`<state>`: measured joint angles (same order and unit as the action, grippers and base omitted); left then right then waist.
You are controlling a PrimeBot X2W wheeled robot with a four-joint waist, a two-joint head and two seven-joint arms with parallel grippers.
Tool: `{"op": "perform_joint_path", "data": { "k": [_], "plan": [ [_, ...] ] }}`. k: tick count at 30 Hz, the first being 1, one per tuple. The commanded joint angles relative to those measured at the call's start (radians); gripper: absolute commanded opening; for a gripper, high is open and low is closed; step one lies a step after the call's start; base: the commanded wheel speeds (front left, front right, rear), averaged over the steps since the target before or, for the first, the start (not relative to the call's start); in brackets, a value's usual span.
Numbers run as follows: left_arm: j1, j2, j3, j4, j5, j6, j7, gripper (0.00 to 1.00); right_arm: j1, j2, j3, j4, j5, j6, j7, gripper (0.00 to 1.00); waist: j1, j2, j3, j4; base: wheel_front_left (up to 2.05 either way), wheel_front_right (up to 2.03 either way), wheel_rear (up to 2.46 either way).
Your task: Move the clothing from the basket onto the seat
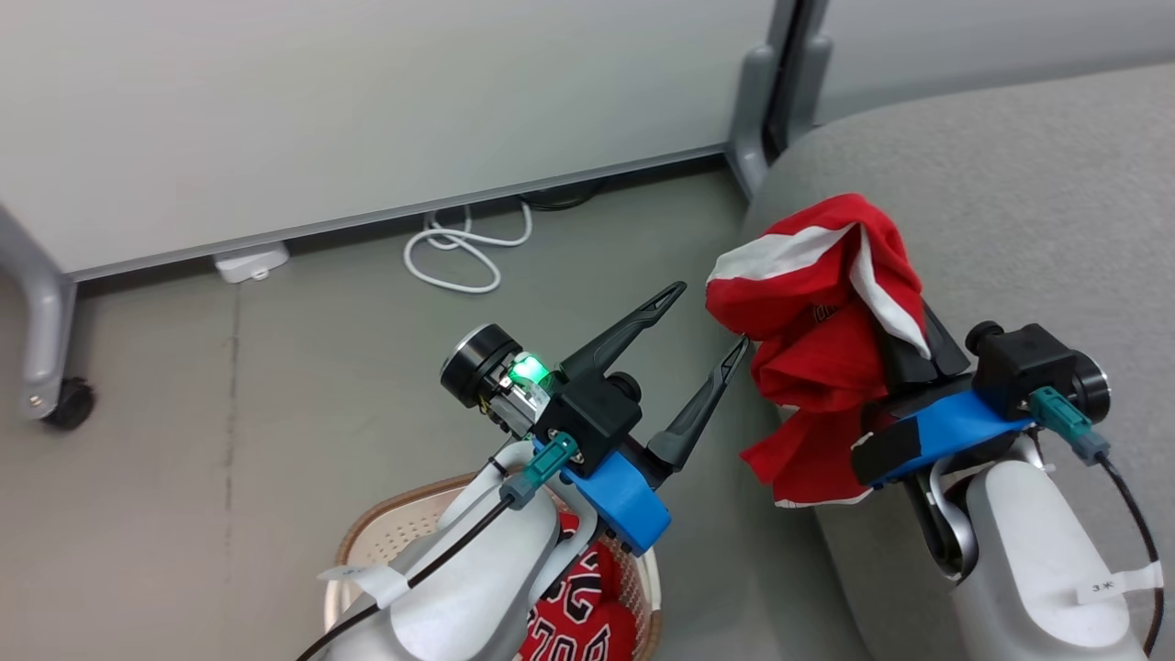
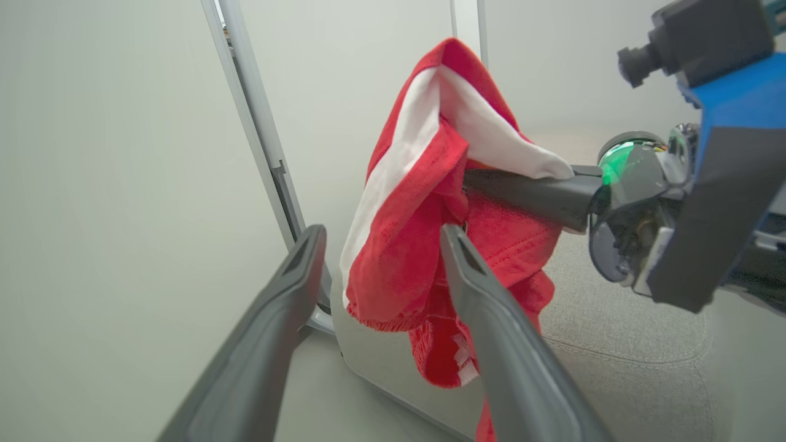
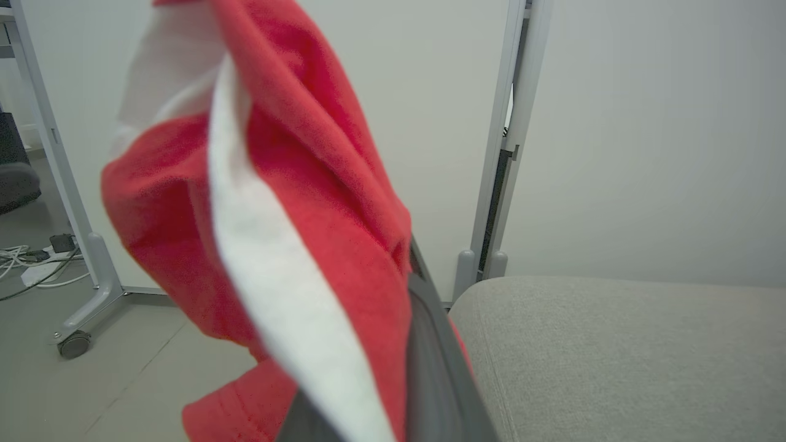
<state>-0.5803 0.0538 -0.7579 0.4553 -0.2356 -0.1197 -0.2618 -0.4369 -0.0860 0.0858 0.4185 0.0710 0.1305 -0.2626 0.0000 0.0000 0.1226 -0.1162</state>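
Holds the red piece with white trim [image 1: 808, 312] in the right gripper [image 2: 485, 184], clenched tight on a bunched fold and raised clear above the near corner of the grey seat [image 1: 1010, 184]. Looks like a carrying height chosen to keep the dangling hem from dragging on the cushion edge. Hangs partly over the seat and partly over the floor [image 1: 275, 367], not yet laid down. Drapes so thickly over the shut fingers as to hide most of them in the head view.

Keeps the left gripper [image 1: 709, 318] spread as wide as possible, grasping nothing, aimed at the same garment from just beside it. Cannot tell whether the nearer fingertip [image 1: 730, 360] brushes the cloth or merely sits close to it. Reads as standing by, perhaps to steady or spread the cloth.

Leaves the BULLS jersey [image 1: 574, 615] down in the basket [image 1: 386, 514], on the floor beneath the left forearm, so roughly half the job undone by this judgement.

Calls next for a reach further in over the cushion before letting go; otherwise risks the loose fabric sliding off the rounded edge to the floor
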Motion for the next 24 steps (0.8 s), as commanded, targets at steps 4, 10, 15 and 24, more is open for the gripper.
{"op": "perform_joint_path", "data": {
  "k": [4, 10, 15, 24],
  "plan": [
    [-0.002, 0.006, -0.008, 0.000, 0.009, -0.004, -0.005, 1.00, 0.029, -0.007, -0.039, -0.030, -0.010, 0.000, -0.003, 0.00, 0.0000, 0.0000, 0.024, -0.093, 0.00, 0.00, 0.00],
    [0.003, 0.006, -0.022, -0.002, 0.014, -0.006, -0.005, 1.00, 0.058, -0.017, -0.082, -0.059, -0.012, 0.000, -0.003, 0.00, 0.0000, 0.0000, 0.032, -0.161, 0.00, 0.00, 0.00],
    [0.005, 0.007, -0.033, 0.002, 0.015, -0.008, -0.005, 1.00, 0.079, -0.017, -0.101, -0.075, -0.013, 0.000, -0.003, 0.00, 0.0000, 0.0000, 0.035, -0.201, 0.00, 0.00, 0.00],
    [0.003, 0.006, -0.043, -0.007, 0.017, -0.010, -0.005, 1.00, 0.097, -0.010, -0.124, -0.096, 0.004, 0.000, -0.003, 0.00, 0.0000, 0.0000, 0.039, -0.244, 0.00, 0.00, 0.00]
  ]
}}
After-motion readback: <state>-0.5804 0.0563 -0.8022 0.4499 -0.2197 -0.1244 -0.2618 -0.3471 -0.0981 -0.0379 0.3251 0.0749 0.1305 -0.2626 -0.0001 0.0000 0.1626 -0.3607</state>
